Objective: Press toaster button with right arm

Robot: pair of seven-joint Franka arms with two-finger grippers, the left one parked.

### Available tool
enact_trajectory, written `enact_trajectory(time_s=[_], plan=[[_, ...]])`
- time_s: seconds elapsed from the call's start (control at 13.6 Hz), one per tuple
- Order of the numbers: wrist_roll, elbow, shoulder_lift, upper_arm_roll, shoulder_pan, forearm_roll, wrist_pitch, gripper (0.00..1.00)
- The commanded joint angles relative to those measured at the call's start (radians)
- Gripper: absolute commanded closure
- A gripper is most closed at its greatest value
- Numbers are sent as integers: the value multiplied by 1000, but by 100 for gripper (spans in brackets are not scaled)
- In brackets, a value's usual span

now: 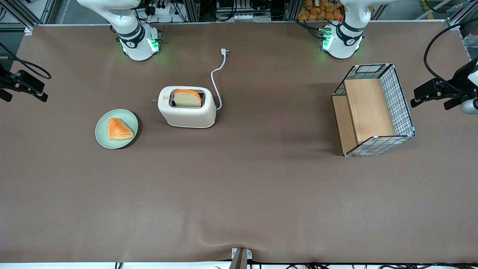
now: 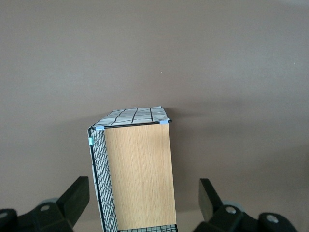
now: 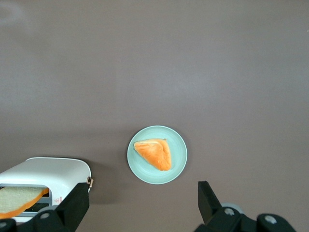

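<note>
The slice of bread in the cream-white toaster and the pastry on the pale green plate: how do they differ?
The pale bread slice stands upright in the cream-white toaster; the orange triangular pastry lies flat on the pale green plate. The black gripper, open, hangs above them, touching neither.

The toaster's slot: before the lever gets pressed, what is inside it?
The cream-white plastic toaster holds a slice of bread with an orange crust, sticking up out of the slot; its lower part is hidden inside. The open black gripper hangs above the table.
</note>
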Motion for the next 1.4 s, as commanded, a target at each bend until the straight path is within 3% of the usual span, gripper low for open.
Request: enact_trajectory(time_s=[0.0, 1.32], plan=[[7, 13, -3, 6, -4, -6, -23, 0], [-7, -18, 45, 6, -4, -5, -112, 0]])
